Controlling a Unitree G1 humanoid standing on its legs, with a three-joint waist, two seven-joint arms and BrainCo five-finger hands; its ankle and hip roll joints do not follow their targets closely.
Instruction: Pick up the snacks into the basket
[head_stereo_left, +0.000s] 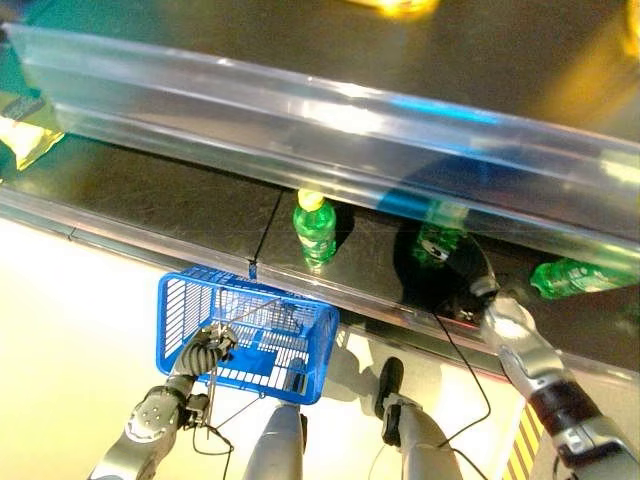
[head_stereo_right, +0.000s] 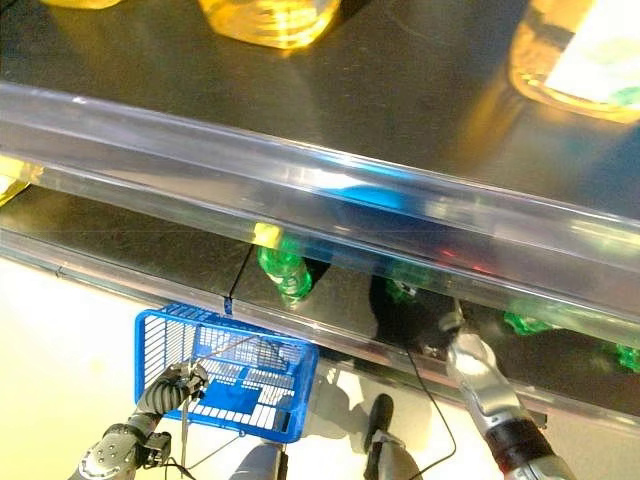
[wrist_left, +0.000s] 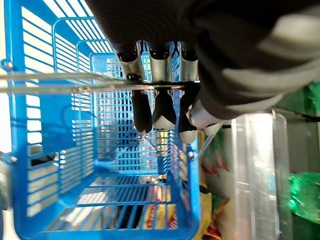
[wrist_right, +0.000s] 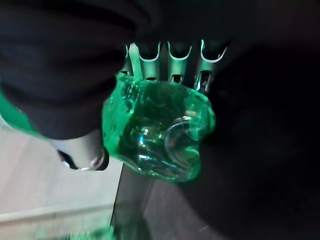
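A blue wire basket (head_stereo_left: 190, 300) hangs in front of the dark shelf, and my left hand (head_stereo_left: 205, 350) is shut on its thin wire handle (wrist_left: 60, 82). The left wrist view shows the fingers (wrist_left: 155, 107) curled over that handle. My right hand (head_stereo_left: 462, 268) reaches onto the shelf and grips a green bottle (wrist_right: 157, 132), fingers on one side and thumb (wrist_right: 82, 150) on the other. From the head that bottle (head_stereo_left: 437, 240) stands partly behind the clear rail. Another green bottle with a yellow cap (head_stereo_left: 314, 230) stands upright to its left, above the basket.
A clear plastic rail (head_stereo_left: 300, 120) runs across the shelf front above the bottles. A third green bottle (head_stereo_left: 580, 275) lies at the right. Yellow packs (head_stereo_left: 25, 135) sit at the far left, and yellow bottles (head_stereo_right: 270, 20) on the shelf above. Colourful packets (wrist_left: 160, 212) show past the basket's mesh.
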